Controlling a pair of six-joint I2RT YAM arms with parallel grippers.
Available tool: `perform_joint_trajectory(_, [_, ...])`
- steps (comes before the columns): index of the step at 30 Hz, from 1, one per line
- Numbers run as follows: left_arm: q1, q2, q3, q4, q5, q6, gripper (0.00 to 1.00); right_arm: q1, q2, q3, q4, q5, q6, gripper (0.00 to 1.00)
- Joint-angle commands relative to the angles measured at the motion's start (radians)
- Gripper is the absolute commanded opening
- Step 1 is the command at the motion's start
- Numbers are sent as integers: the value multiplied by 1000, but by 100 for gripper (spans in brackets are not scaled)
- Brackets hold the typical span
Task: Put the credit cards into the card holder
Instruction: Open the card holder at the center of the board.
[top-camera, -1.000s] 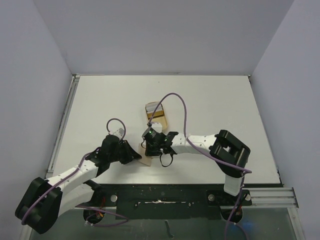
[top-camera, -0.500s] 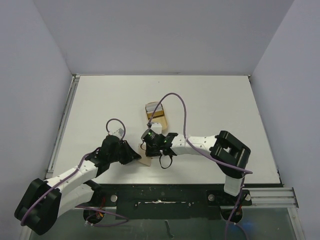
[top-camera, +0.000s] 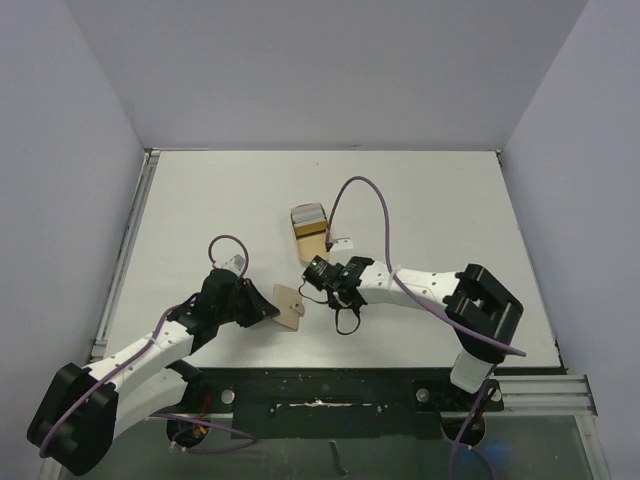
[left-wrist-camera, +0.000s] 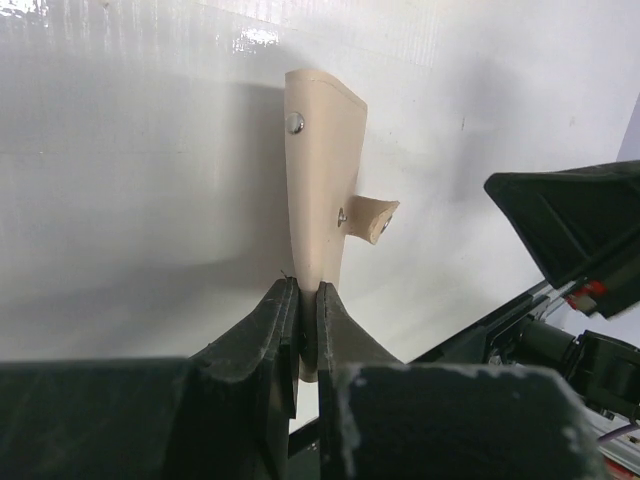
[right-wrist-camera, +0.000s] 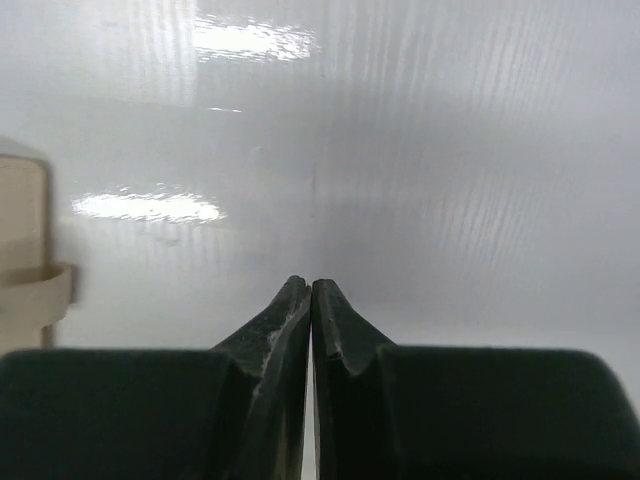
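The left gripper (top-camera: 262, 306) sits at about 7 o'clock from the middle of the tabletop (top-camera: 430, 200). Its jaws are clamped on one edge of the card holder (top-camera: 289, 306). In the left wrist view the two jaws (left-wrist-camera: 308, 335) pinch the near end of the tan holder (left-wrist-camera: 322, 190), which stands on edge and points away toward 12 o'clock. Its short strap tab (left-wrist-camera: 368, 215) sticks out toward 3 o'clock, with a round snap at its base. A second snap sits near the far end of the holder. The pictures do not show whether the far end touches the tabletop.

The right gripper (top-camera: 318, 272) is at 3 o'clock from the holder, near it but apart from it. The right wrist view shows its jaws (right-wrist-camera: 310, 297) pressed together with nothing between them and white tabletop ahead, with the holder at the left edge.

The credit cards (top-camera: 313, 228) lie in a tan rounded tray (top-camera: 298, 238) just beyond the right gripper, at 12 o'clock from it and close to the middle of the tabletop. A grey-white card shows at the far end of the tray and a gold one nearer. No card is in either gripper, and none shows in the holder.
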Motion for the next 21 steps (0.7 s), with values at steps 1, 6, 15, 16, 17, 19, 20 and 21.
perform_joint_trajectory(1, [6,-23,38,49,20,6,0,7,-135,-7,123,-89,-43,11])
perform_joint_trajectory(6, [4,-45,14,85,46,-12,0,13,-188,-53,333,-214,1,42])
perform_joint_trajectory(15, [5,-80,-1,76,45,-18,0,14,-47,28,384,-308,17,58])
perform_joint_trajectory(16, [5,-81,-1,76,44,-19,0,15,-31,35,375,-313,19,58])
perform_joint_trajectory(17, [5,-80,0,77,44,-19,0,15,-20,40,370,-316,20,58])
perform_joint_trajectory(19, [4,-79,2,77,43,-18,0,14,-5,33,372,-324,20,57])
perform_joint_trajectory(20, [5,-77,4,79,43,-17,0,12,-1,24,382,-333,18,57])
perform_joint_trajectory(21, [6,-75,4,81,43,-17,0,11,2,18,389,-339,17,56])
